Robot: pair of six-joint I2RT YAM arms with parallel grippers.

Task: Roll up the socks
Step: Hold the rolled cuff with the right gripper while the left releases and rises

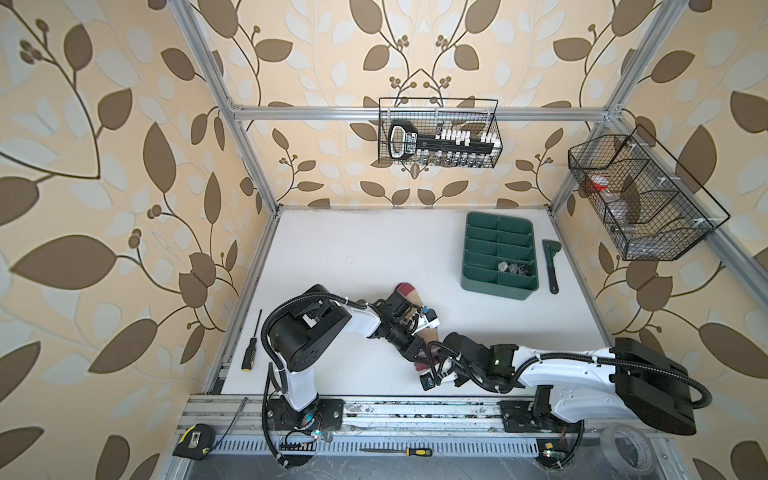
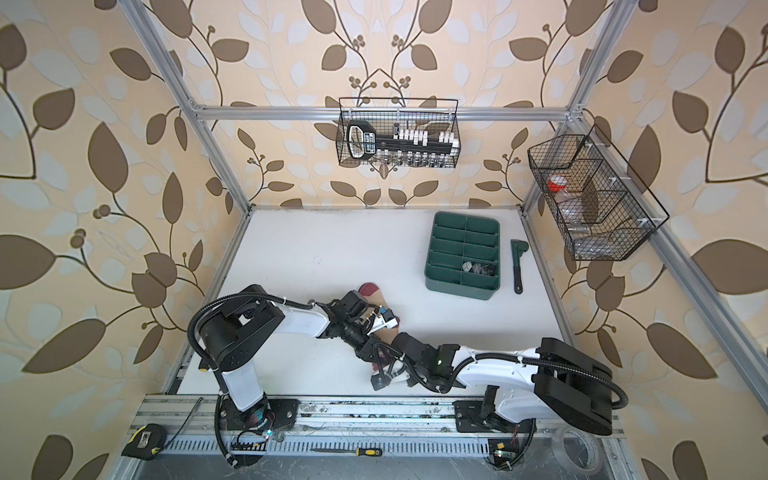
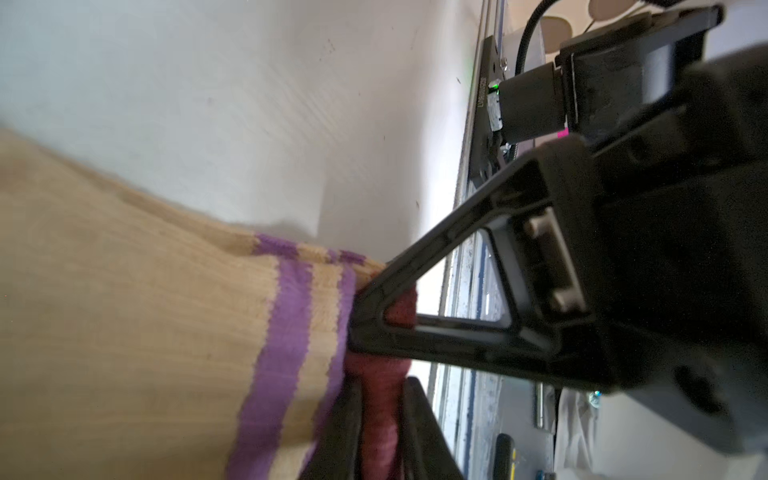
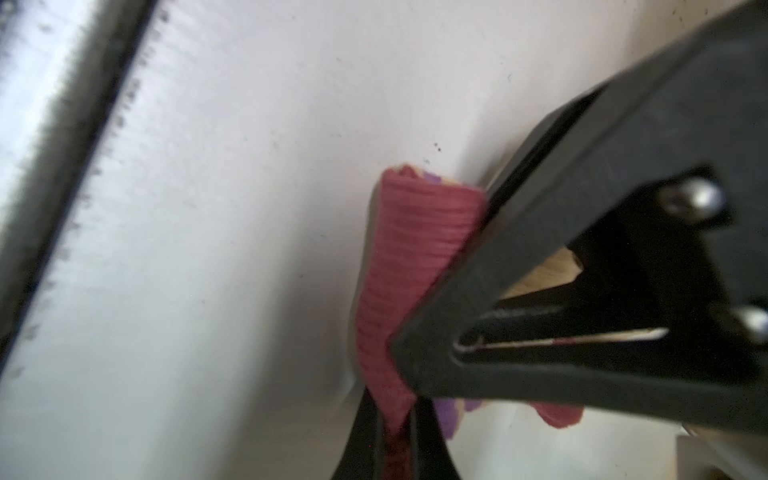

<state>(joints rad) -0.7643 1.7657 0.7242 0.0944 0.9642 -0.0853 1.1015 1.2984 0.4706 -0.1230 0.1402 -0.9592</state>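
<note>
Right fingers point(image 4: 361, 453) are closed on the maroon cuff point(image 4: 407, 270) of the beige sock point(image 1: 413, 298); the right wrist view shows the fabric pinched thin between them. Left fingers point(image 3: 343, 436) sit a bit apart with the same cuff bunched in the gap. Fabric touches both, but can't tell if they're actually clamping. Each wrist view shows the opposite arm's triangular finger frame close up, tip against the cuff right by the purple stripes point(image 3: 286, 316).

Both top views: the two arms meet at the sock's near end, mid-counter point(image 1: 353, 257), close to the front rail. Sock is laid out lengthwise, maroon toe point(image 2: 368, 289) toward the back, cuff toward the rail. The left wrist crosses over its middle, so only the toe end and bits of beige show. Not rolled; the cuff end is lifted and curled over.

Black argyle sock point(image 1: 513, 268): in the green divider tray point(image 1: 494, 292), back right of the counter, right column, second compartment from the near end. Grey-white diamonds are visible, but it's too small to say how it's bundled. Well apart from the beige one.

Also on the counter: dark green tool point(image 1: 551, 266) just right of the tray, screwdriver point(image 1: 252, 343) at the left edge.
</note>
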